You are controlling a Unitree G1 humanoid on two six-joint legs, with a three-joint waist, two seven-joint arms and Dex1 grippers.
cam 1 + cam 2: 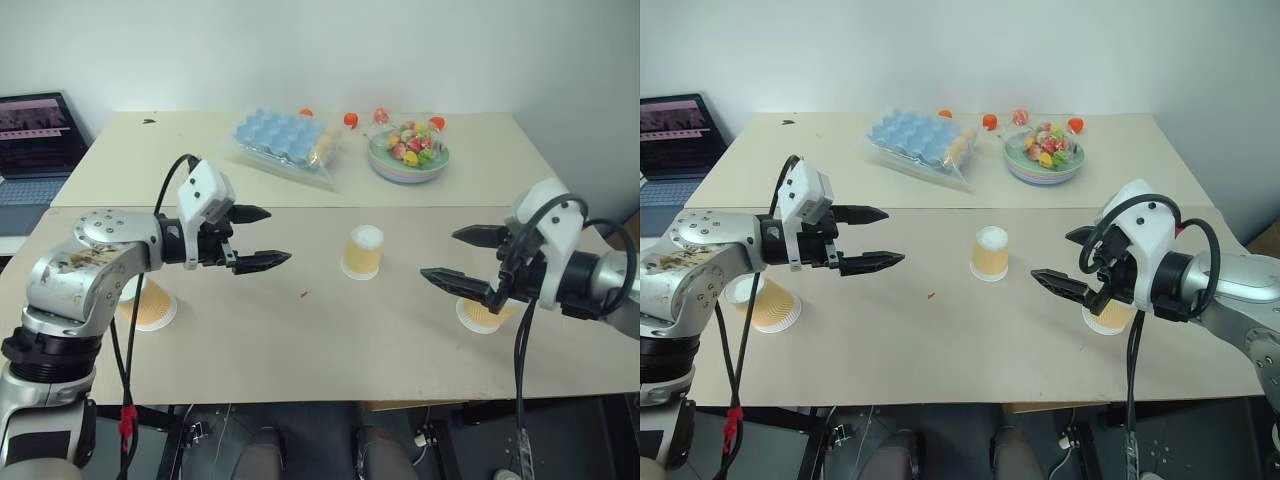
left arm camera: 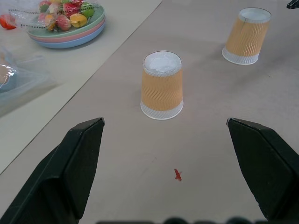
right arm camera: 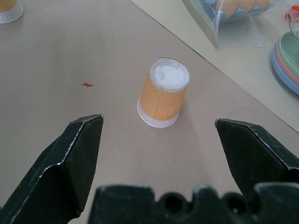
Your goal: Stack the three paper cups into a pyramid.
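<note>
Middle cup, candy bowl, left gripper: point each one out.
Middle cup [image 1: 362, 254], left eye view, on its orange side wall.
Candy bowl [image 1: 407, 172], left eye view, on its front rim.
Left gripper [image 1: 268, 238], left eye view, midway between its open fingertips.

Bright, even light from overhead; shadows are soft, with no glare and little blur.

Plain white wall [image 1: 300, 50] running behind, two beige desks [image 1: 180, 150] sitting end to end, laptop [image 1: 35, 135] glowing at left
</note>
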